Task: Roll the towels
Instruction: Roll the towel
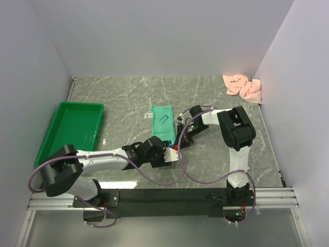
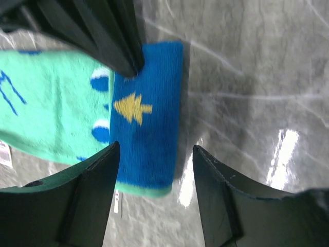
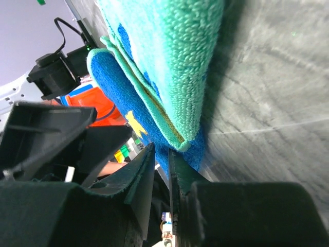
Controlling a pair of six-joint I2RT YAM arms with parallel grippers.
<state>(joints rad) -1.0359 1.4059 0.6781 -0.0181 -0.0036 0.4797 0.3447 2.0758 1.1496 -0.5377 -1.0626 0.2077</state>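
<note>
1. Our left gripper [image 2: 157, 149] is hovering released above the blue end of the teal terry towel [image 2: 51, 113], which is lying central on the grey marble table [image 1: 128, 98];
2. our right gripper [image 3: 162, 154] is clenching that blue hem;
3. we are judging that the roll needs both edges curling evenly and tightly.

Cannot see the towel's [image 1: 163, 119] near end from above: buried under the left hand [image 1: 175, 153] and right hand [image 1: 182, 138], both too small there for any reading of finger spread. Cannot follow the towel past the left edge of the left wrist view, nor behind the right hand's dark finger [image 2: 103, 36] across the top. Cannot see the left fingers [image 2: 77, 206] whole: cut off at the bottom edge. Can see blue cloth in the narrow gap between the right fingers [image 3: 139, 180]; blurred background below it. Cannot count the pink towels [image 1: 243, 86] in the far corner. Cannot see the tray's [image 1: 72, 126] near corner behind the left arm [image 1: 61, 172].
</note>
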